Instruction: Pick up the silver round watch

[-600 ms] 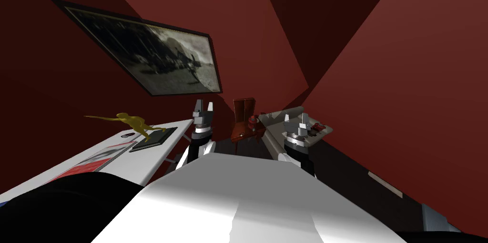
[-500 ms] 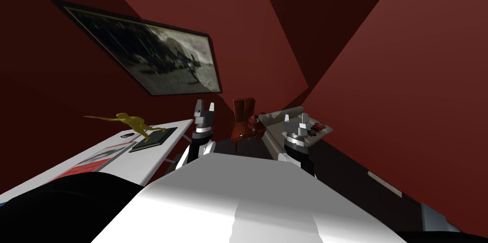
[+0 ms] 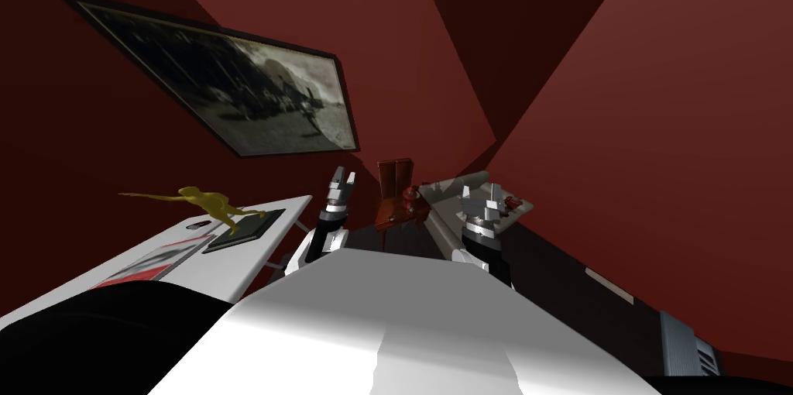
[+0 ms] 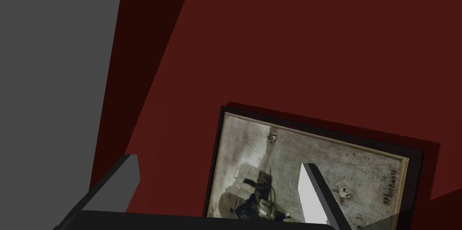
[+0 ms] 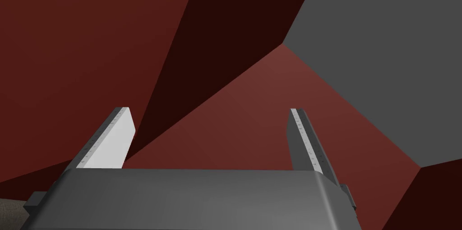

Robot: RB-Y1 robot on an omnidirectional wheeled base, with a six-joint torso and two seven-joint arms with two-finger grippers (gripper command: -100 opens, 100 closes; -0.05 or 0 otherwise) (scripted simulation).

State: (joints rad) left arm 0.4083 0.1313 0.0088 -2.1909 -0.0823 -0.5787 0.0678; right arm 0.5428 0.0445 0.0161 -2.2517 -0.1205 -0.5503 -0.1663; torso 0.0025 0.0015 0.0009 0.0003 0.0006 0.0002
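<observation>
Your left gripper point(image 3: 342, 176) and right gripper point(image 3: 480, 190) are raised, fingers apart, empty. The watch point(image 3: 197, 223) is likely the small dark item (too small to confirm) on the white table point(image 3: 232, 262), left, beside the yellow human-like figurine.

Home room, likely a living room or study. Dark red walls point(image 3: 604, 142), framed black-and-white picture point(image 3: 224, 77) hung above the left claw point(image 3: 343, 176). White bench point(image 3: 224, 262) left of that claw carries a gold human-like figurine point(image 3: 207, 200) and a dark flat slab point(image 3: 246, 226). Red-brown wooden chair point(image 3: 395, 200) between the claws; grey bench point(image 3: 445, 190) at the right claw point(image 3: 480, 190).
</observation>
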